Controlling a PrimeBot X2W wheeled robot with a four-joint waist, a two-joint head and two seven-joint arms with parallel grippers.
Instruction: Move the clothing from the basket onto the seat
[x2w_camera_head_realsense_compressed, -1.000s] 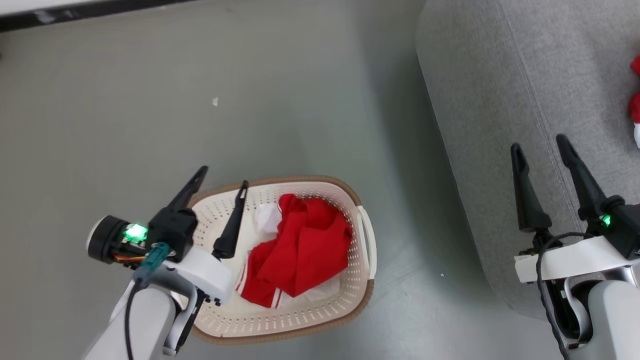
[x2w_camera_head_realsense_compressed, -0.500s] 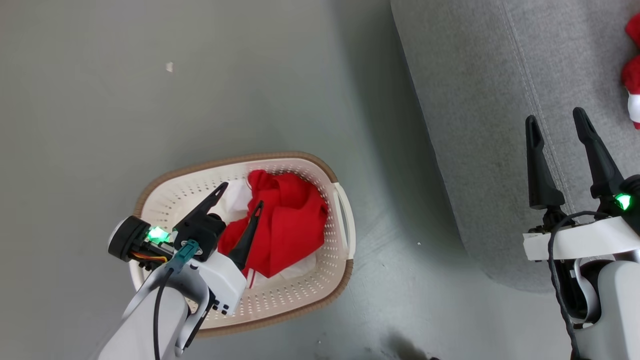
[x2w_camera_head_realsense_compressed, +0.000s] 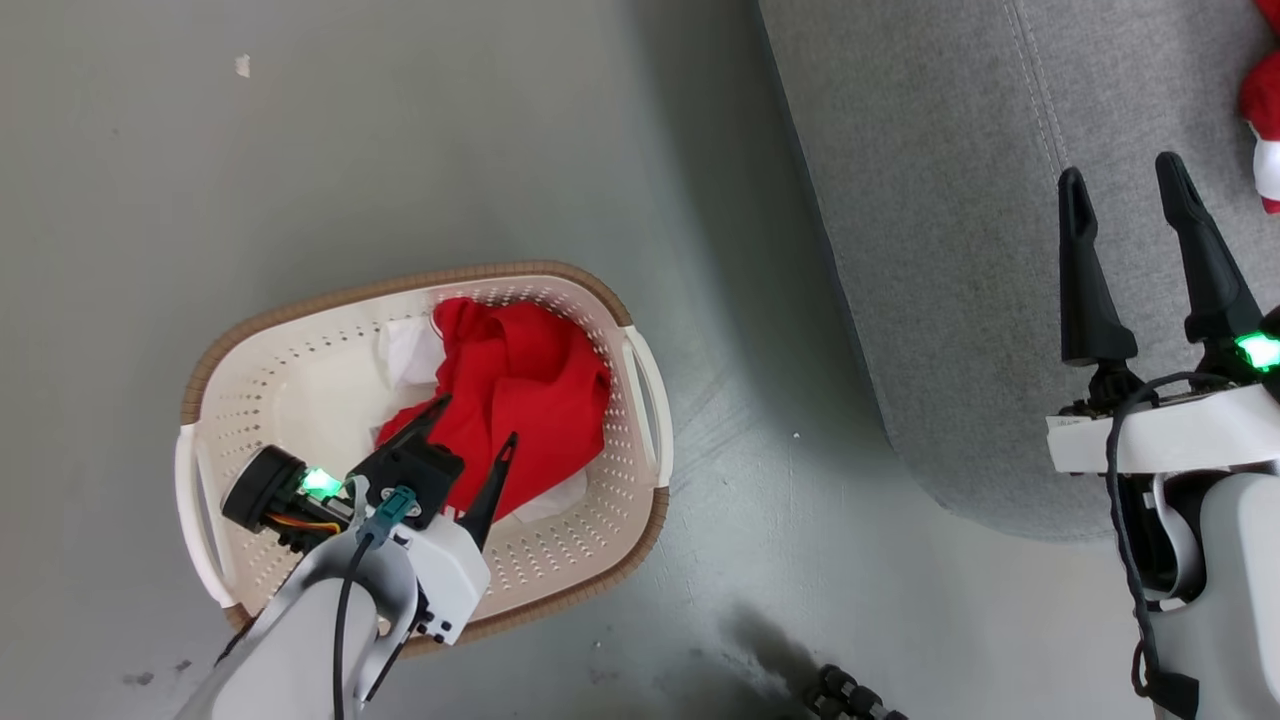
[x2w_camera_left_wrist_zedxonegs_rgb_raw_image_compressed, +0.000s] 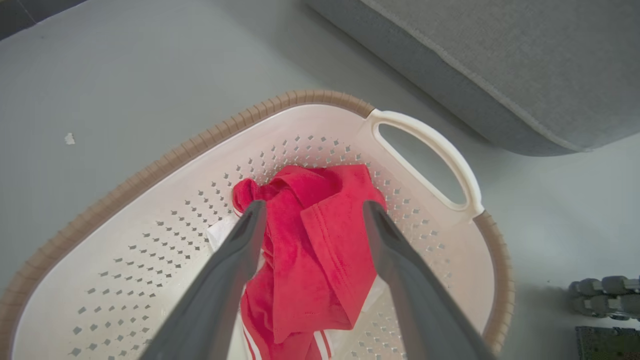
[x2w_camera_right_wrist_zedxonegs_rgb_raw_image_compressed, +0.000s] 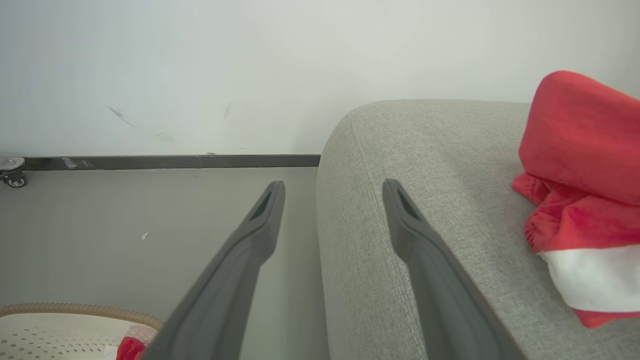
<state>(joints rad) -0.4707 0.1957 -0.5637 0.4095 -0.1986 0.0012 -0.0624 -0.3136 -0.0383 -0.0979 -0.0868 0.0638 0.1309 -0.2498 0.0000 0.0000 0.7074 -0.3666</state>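
Observation:
A cream basket (x2w_camera_head_realsense_compressed: 300, 330) with a brown rim stands on the floor and holds crumpled red and white clothing (x2w_camera_head_realsense_compressed: 515, 375). My left gripper (x2w_camera_head_realsense_compressed: 475, 425) hangs open just over that clothing, one finger on each side of a red fold (x2w_camera_left_wrist_zedxonegs_rgb_raw_image_compressed: 320, 250); the basket wall (x2w_camera_left_wrist_zedxonegs_rgb_raw_image_compressed: 150, 220) curves round behind. To the right, my right gripper (x2w_camera_head_realsense_compressed: 1120, 178) is open and empty above the grey seat (x2w_camera_head_realsense_compressed: 930, 250). Another red and white garment (x2w_camera_right_wrist_zedxonegs_rgb_raw_image_compressed: 580, 165) lies on the seat (x2w_camera_right_wrist_zedxonegs_rgb_raw_image_compressed: 400, 150), also at the head view's right edge (x2w_camera_head_realsense_compressed: 1262, 100).
Grey floor (x2w_camera_head_realsense_compressed: 400, 150) surrounds the basket, with a white scrap (x2w_camera_head_realsense_compressed: 242, 66) at the far left. A dark ribbed object (x2w_camera_head_realsense_compressed: 850, 695) sits on the floor at the bottom edge. A white wall with a dark baseboard (x2w_camera_right_wrist_zedxonegs_rgb_raw_image_compressed: 170, 161) closes the far side.
The head camera has swung, shifting the whole picture. Relative to the basket, my left gripper has moved from its left rim to over the red clothing. The right gripper stays open.

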